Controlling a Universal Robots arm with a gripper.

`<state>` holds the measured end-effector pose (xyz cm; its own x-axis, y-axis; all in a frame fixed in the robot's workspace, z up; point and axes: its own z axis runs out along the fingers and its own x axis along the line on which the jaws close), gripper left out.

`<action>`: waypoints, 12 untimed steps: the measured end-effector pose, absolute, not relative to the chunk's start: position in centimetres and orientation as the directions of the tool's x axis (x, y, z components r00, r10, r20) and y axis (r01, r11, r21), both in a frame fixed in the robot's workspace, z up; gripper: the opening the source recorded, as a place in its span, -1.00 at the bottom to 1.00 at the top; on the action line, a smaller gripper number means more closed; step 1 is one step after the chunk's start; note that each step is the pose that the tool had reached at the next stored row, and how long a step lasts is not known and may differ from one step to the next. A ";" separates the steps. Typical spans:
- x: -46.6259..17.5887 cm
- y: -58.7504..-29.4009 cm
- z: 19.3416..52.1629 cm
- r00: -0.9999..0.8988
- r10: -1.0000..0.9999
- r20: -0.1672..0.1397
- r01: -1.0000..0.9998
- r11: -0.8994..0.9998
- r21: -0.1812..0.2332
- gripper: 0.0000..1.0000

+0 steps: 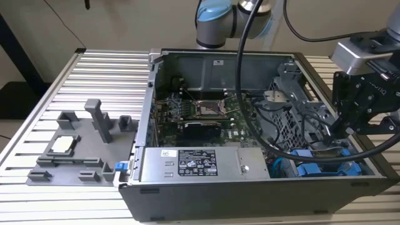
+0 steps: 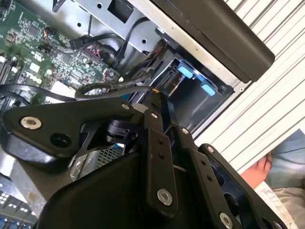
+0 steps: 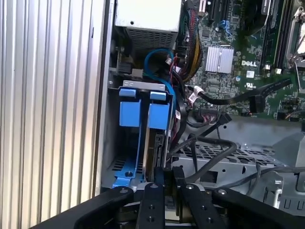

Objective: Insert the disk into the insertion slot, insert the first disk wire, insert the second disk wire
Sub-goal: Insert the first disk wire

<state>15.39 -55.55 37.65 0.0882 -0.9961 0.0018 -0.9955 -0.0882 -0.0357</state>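
Disk [image 3: 158, 119] upright in insertion slot [image 3: 143, 85]; claw [image 3: 166, 174] just beside its edge.

Arm [image 1: 216, 18] bent over, jaws close together

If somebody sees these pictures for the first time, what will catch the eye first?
First the open computer case on the slatted metal table, its green motherboard bare. Then the bright blue disk carriers in the case's corner at the exterior view's lower right, with the black gripper hanging just above them.
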 end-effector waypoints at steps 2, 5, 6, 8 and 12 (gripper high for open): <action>15.4 -55.6 37.6 0.086 -0.996 0.005 -0.996 -0.086 -0.035 -0.62; 15.4 -55.6 37.6 0.086 -0.996 0.005 -0.996 -0.086 -0.035 -0.62; 15.4 -55.6 37.6 0.086 -0.996 0.005 -0.996 -0.086 -0.035 -0.62; 15.4 -55.6 37.5 0.086 -0.996 0.006 -0.996 -0.086 -0.035 -0.62; 15.4 -55.6 37.1 0.082 -0.997 0.007 -0.996 -0.083 -0.035 -0.62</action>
